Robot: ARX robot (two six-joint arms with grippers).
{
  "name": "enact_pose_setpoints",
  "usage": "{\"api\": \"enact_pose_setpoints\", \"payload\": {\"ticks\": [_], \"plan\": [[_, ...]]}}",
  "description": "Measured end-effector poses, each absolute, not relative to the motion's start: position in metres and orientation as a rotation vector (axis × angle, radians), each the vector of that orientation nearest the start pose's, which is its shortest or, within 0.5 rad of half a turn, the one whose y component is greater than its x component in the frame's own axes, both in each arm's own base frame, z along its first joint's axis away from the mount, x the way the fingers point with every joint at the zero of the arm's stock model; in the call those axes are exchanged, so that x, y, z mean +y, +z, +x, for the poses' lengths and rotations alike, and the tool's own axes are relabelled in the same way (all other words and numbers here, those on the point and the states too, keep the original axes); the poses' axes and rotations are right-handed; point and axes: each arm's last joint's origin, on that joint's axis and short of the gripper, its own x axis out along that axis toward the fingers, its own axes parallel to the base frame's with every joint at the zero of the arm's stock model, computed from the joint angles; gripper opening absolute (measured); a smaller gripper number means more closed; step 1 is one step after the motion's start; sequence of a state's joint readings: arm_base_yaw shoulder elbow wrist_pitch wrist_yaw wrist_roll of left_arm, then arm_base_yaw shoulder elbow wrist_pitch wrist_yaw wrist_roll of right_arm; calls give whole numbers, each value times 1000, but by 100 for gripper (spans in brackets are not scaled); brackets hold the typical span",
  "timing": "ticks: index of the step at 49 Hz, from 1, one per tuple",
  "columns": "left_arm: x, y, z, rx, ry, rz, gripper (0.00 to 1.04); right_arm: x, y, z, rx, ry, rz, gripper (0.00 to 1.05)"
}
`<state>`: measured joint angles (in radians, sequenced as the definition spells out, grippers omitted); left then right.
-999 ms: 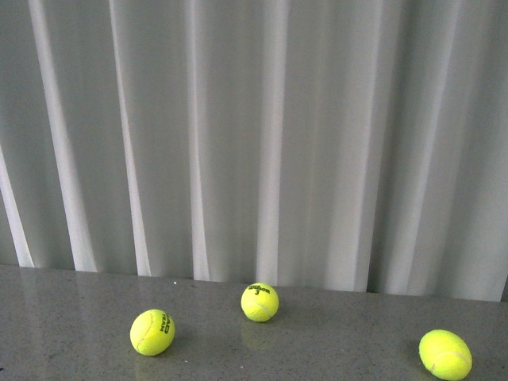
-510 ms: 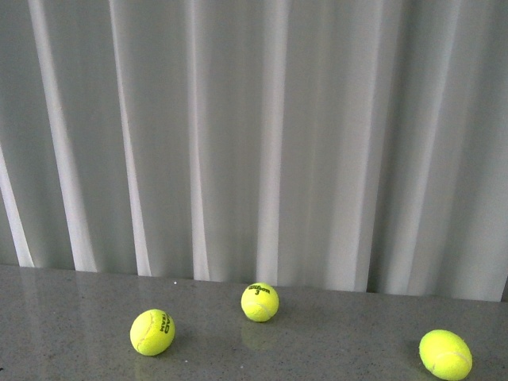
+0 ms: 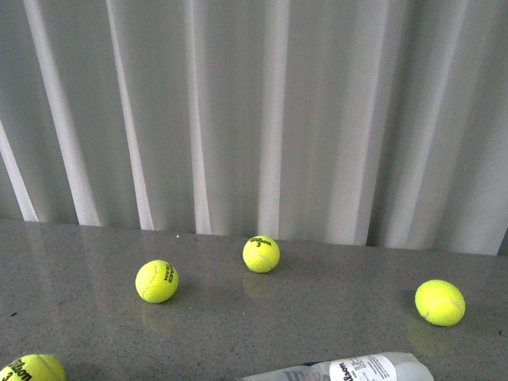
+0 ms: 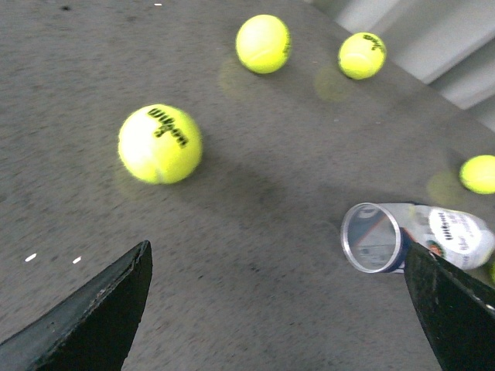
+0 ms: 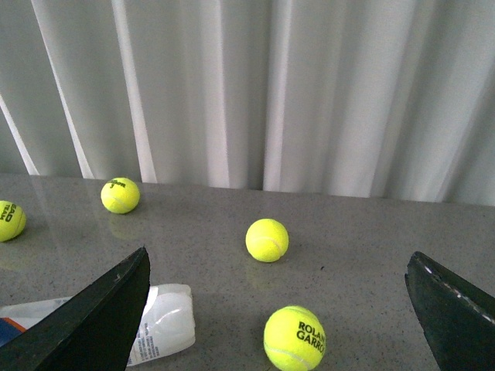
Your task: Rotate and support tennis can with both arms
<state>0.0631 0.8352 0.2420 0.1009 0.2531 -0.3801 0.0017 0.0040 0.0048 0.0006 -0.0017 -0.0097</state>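
The tennis can (image 3: pixel 349 371) is a clear plastic tube with a white Wilson label. It lies on its side on the grey table at the front view's bottom edge. In the left wrist view the can (image 4: pixel 418 238) shows its open, metal-rimmed mouth beside one black finger. My left gripper (image 4: pixel 277 255) is open over bare table, holding nothing. In the right wrist view the can's closed end (image 5: pixel 158 321) lies next to one finger. My right gripper (image 5: pixel 278 259) is open and empty. Neither arm shows in the front view.
Several yellow tennis balls lie loose on the table: one left (image 3: pixel 156 281), one centre back (image 3: pixel 261 254), one right (image 3: pixel 440 302), one at the front left corner (image 3: pixel 32 370). A Roland Garros ball (image 5: pixel 295 338) sits between the right fingers. White curtain (image 3: pixel 270 111) closes the back.
The front view has shifted down: the balls sit higher in the picture, and the can and a fourth ball have come into sight at the bottom edge.
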Motion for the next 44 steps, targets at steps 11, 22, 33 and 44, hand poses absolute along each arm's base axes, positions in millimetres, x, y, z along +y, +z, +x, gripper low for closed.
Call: {"api": "enact_pose_setpoints", "payload": {"ticks": [11, 22, 33, 44], "plan": [[1, 147, 234, 626, -265, -518, 98, 0, 165, 98, -1, 3, -10, 98], [-14, 112, 269, 791, -376, -553, 98, 0, 165, 98, -1, 3, -10, 98], [-42, 94, 285, 871, -495, -557, 98, 0, 165, 98, -1, 3, -10, 98], [-60, 87, 288, 914, -581, -592, 98, 0, 165, 98, -1, 3, -10, 98]]}}
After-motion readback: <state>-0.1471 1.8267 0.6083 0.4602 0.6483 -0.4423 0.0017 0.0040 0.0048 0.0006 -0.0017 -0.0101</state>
